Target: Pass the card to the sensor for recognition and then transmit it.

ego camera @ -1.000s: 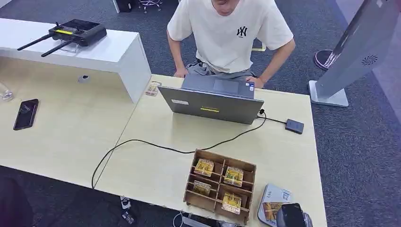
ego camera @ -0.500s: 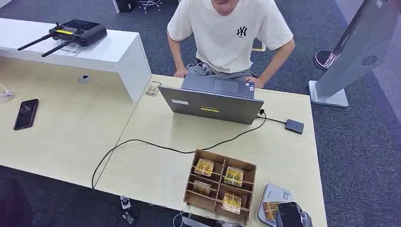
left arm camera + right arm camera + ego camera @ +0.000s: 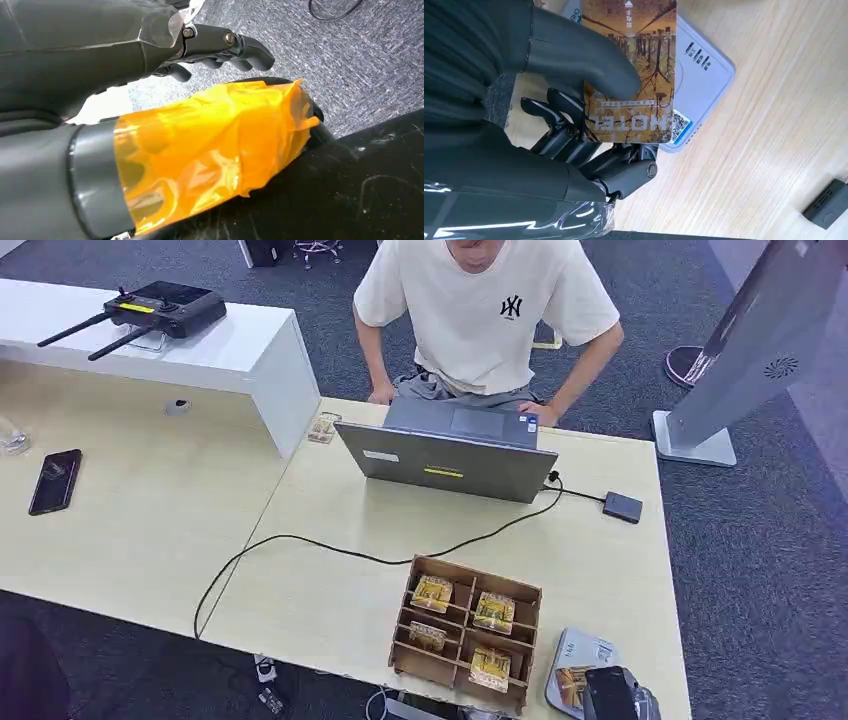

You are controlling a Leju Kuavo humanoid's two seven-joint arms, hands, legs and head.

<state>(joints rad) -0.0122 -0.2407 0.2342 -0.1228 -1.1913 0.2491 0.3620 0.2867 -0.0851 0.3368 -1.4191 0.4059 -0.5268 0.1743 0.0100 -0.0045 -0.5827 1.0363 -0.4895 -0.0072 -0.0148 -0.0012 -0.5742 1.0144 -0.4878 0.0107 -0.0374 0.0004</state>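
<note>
the pale wooden tabletop (image 3: 330, 510) spans the head view, with a white raised counter (image 3: 200, 355) on its far left side. a person in a cream t-shirt (image 3: 487, 310) leans over the far edge behind an open grey laptop (image 3: 447, 455). a black cable (image 3: 300, 545) runs from the laptop across the tabletop and over the near edge, and a small dark box (image 3: 623, 507) lies to the right of the laptop on its own lead. a brown divided tray (image 3: 465, 632) sits near the front edge with yellow packets in its compartments. a black phone (image 3: 54, 481) lies far left, and a black remote with antennas (image 3: 150, 308) rests on the counter.

at the front right corner lies the white sensor pad (image 3: 696, 75). the right hand (image 3: 589, 115) holds the hotel card (image 3: 629, 70) pinched between its thick thumb and the dark fingers (image 3: 559, 135) beneath, the card hanging just over the sensor pad; whether they touch i cannot tell.

the left hand (image 3: 200, 75) hangs over grey carpet, its fingers curled in and holding nothing, with orange tape (image 3: 210, 150) wrapped on the thumb.
</note>
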